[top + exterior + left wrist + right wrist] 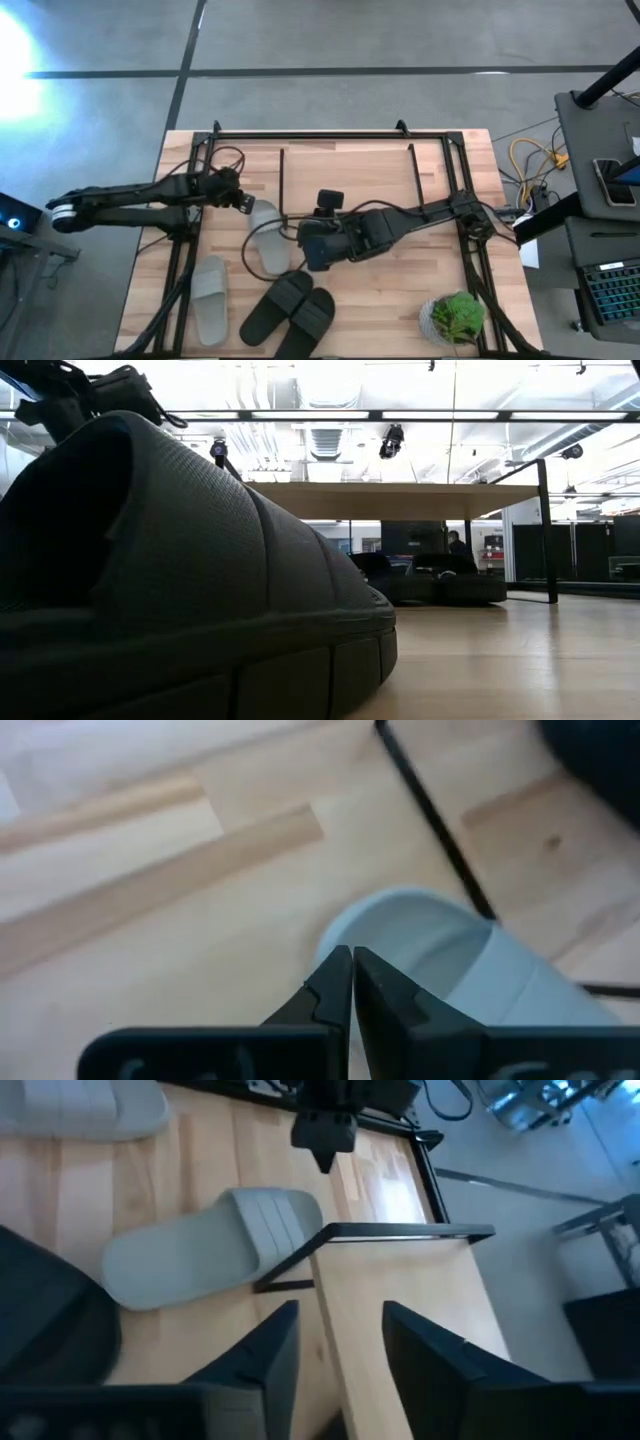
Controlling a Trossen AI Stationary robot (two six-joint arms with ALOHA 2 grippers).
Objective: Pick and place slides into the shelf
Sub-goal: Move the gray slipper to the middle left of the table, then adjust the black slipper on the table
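Note:
A light grey slide (268, 236) lies flat on the table, its strap end (275, 1220) beside the left end of the shelf (400, 1295). My left gripper (351, 970) is shut and hovers just over this slide's strap end. My right gripper (340, 1345) stands open above the table beside the same slide, with nothing between its fingers. A second grey slide (210, 298) and two black slides (275, 305) (308, 320) rest on their soles near the front edge. The shelf's board (390, 488) stands on thin black legs.
A potted green plant (455, 318) stands at the table's front right. Black frame bars (300, 135) and cables run along the table's far and side edges. One black slide (180, 590) fills the low view's left. Dark shapes (440, 585) lie under the shelf board.

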